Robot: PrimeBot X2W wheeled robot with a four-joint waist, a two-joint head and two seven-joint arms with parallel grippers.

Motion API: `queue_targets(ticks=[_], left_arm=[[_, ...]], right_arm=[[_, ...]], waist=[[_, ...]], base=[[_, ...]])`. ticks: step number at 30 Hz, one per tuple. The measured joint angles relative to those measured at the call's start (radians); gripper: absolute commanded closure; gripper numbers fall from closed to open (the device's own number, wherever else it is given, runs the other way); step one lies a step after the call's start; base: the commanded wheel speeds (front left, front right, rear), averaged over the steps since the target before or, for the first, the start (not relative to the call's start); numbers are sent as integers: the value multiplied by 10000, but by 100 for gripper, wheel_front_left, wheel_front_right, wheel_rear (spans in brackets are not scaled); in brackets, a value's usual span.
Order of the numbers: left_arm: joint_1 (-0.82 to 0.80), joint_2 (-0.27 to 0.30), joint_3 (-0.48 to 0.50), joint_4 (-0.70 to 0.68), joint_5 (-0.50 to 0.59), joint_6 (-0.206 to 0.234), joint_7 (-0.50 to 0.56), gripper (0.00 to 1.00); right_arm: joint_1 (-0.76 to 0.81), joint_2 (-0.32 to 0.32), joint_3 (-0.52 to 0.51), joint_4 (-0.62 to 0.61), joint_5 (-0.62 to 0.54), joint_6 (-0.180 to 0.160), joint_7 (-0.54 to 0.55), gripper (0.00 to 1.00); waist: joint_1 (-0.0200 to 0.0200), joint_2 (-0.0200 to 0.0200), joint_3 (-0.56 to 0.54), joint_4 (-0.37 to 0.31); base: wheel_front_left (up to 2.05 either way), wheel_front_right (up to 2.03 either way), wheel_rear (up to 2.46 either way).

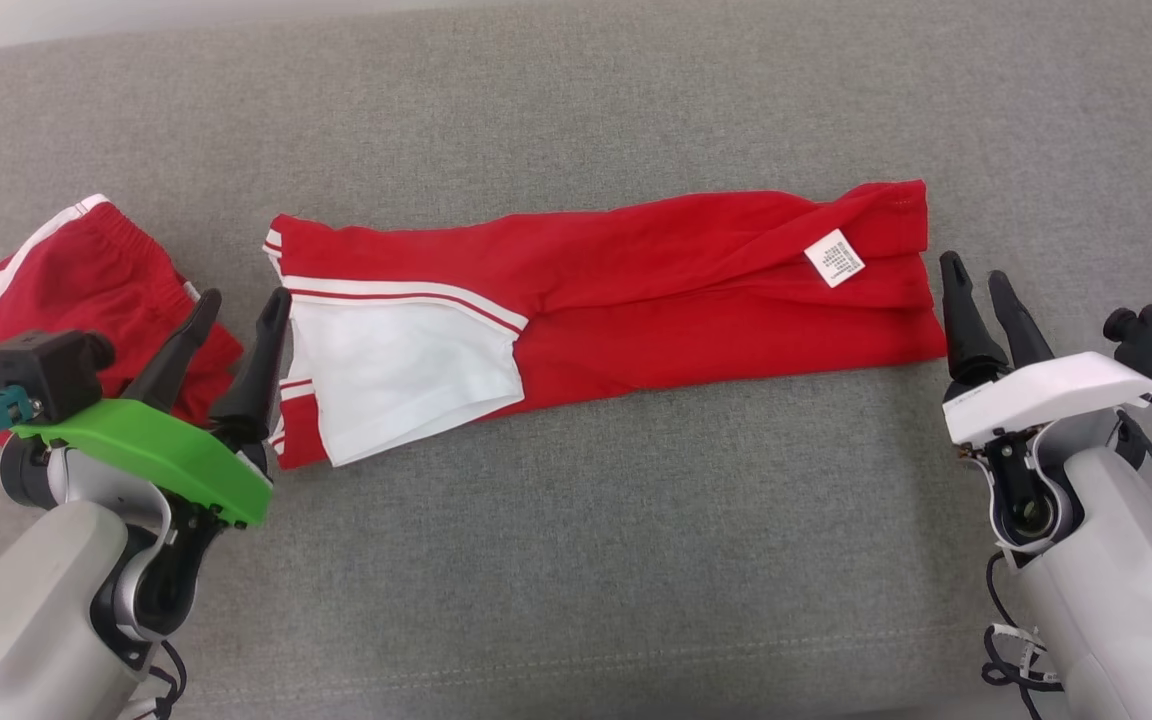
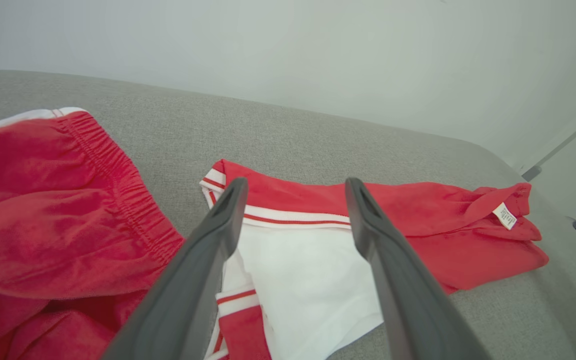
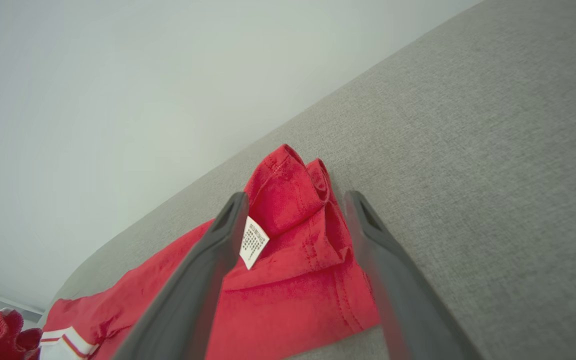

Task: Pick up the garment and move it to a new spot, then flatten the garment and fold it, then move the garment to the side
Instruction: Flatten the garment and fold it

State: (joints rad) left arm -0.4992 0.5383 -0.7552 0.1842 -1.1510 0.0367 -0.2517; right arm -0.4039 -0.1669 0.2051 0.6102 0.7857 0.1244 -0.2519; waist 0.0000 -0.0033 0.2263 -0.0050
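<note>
Grey cushion [image 1: 576, 560], folded garment [image 1: 636, 300] between left pincer [image 1: 246, 295], right pincer [image 1: 974, 266]

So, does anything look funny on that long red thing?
Yes. The red garment lies in a long strip, but its white care label shows on the outside near the right end, where the cloth is flipped over and creased. A second red garment lies bunched up at the left.

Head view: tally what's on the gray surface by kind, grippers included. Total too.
Garments: 2, the long red-and-white garment in the middle and the bunched red garment with a white stripe at the left.
Grippers: 2, the left gripper and the right gripper, both open, one at each end of the long garment.
Total: 4
</note>
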Motion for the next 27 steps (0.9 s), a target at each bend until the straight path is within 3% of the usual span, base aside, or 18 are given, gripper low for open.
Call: queue_targets(ticks=[8, 14, 19, 27], left_arm=[[266, -385, 462, -153, 621, -117, -2, 0], [759, -792, 848, -119, 1145, -322, -2, 0], [825, -1060, 993, -119, 1315, -508, -2, 0], [1130, -1206, 1419, 12, 1730, -717, -2, 0]], right_arm=[[-477, -443, 420, -42, -462, 0, 0, 0], [-1454, -665, 947, 602, -1076, -17, 420, 0], [-2013, -709, 947, 1237, -1093, -441, 1120, 0], [-2671, -663, 1172, 1812, -1275, -658, 1662, 0]], waist=[[0, 0, 135, 42], [0, 0, 236, 211], [0, 0, 315, 336], [0, 0, 401, 506]], base=[[0, 0, 0], [0, 0, 0], [0, 0, 0], [0, 0, 0]])
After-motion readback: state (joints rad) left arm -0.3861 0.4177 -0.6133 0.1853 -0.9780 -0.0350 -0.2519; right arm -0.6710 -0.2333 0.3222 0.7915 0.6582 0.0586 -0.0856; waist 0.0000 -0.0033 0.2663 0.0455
